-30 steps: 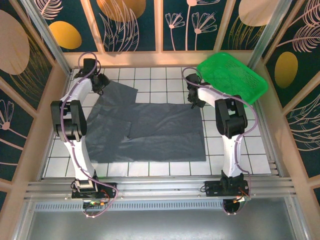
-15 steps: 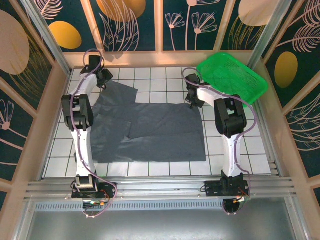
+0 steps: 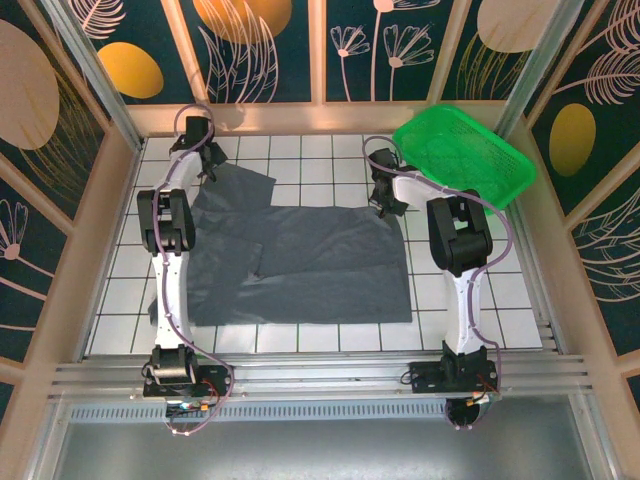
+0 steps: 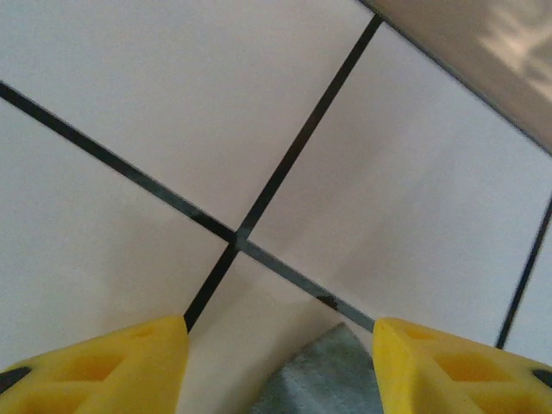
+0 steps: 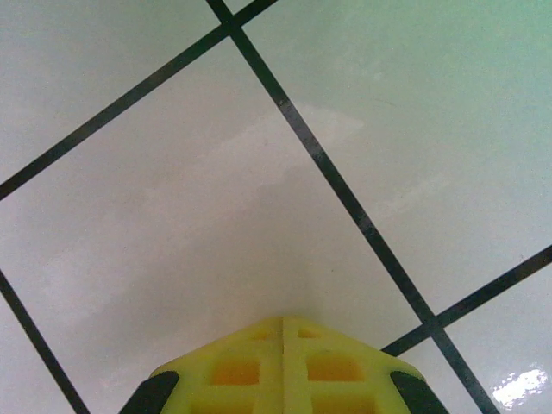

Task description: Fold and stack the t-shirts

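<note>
Across the tiled worktop (image 3: pixel 470 300), listed by size:

1. Worktop: white tiles with dark joints, low walls at the left, far and right edges, a metal rail along the near edge.
2. t-shirt (image 3: pixel 300 265): one, dark slate-grey, lying open and mostly flat over the middle and left of the worktop, with one sleeve reaching toward the far left corner. It is not yet folded.
3. Basket (image 3: pixel 465 155): green mesh, tilted in the far right corner, just beside the right arm.
4. Left gripper (image 3: pixel 212 165): at the far left sleeve tip. From its wrist view the yellow fingers are spread (image 4: pixel 280 345), with a grey cloth corner (image 4: pixel 323 375) lying between them, not yet pinched.
5. Right gripper (image 3: pixel 385 205): at the shirt's far right corner, fingers pressed together (image 5: pixel 285 326). I cannot tell whether any cloth is caught in them.

Step in hand, as I judge it: taking hold of the far edge for a first fold. Next, the left fingers need to close on the sleeve tip, then both arms lift and carry that edge toward the near rail.

Room: bare tiles lie along the right edge and the near edge. The far wall and the basket stand close.
</note>
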